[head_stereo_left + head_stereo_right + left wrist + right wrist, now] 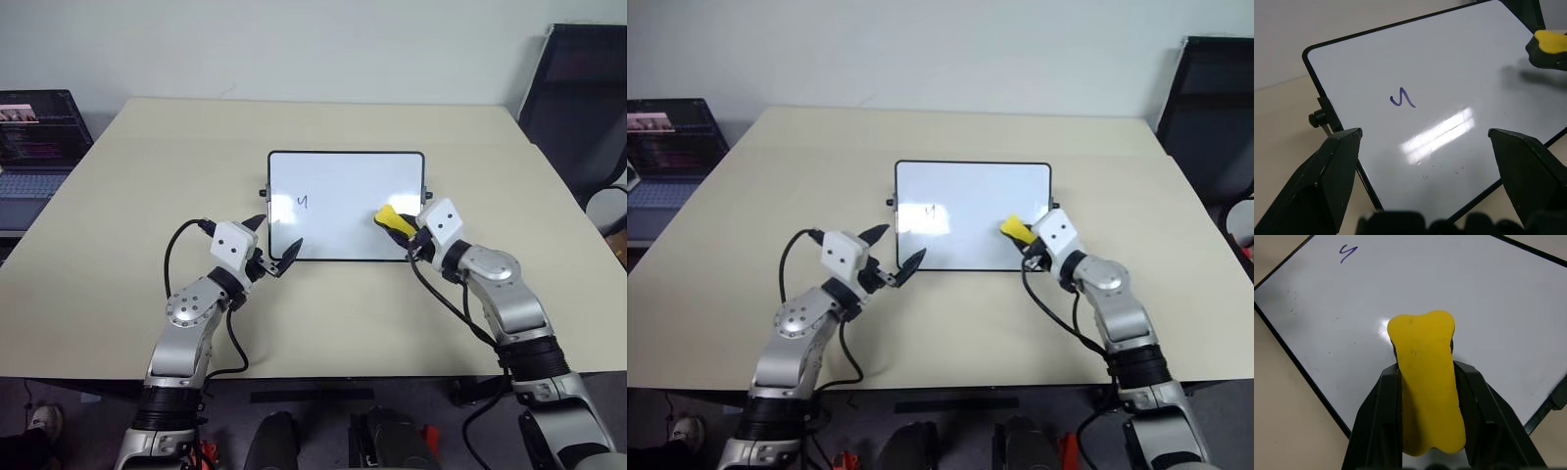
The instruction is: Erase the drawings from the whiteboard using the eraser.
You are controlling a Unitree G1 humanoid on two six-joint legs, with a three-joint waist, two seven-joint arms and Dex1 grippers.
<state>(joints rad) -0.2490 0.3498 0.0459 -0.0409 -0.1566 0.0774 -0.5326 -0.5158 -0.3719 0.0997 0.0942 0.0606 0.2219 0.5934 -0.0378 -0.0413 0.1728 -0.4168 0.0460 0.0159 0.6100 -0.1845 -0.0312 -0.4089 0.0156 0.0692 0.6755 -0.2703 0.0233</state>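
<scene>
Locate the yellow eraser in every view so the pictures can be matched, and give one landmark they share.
Left eye view: the eraser sits over the whiteboard's right part, held in the right claw.
Right eye view: same spot, right part of the board.
Left wrist view: at the upper right edge, over the board.
Right wrist view: centre, clamped between the claw's fingers.
Shared landmark: the single remaining drawing.

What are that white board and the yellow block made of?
The whiteboard looks like glossy coated sheet, since it mirrors the ceiling light, within a thin black frame, probably plastic. The eraser looks like matte yellow foam or soft plastic: dull surface, rounded edges, slightly pinched where the right gripper clamps it.
</scene>
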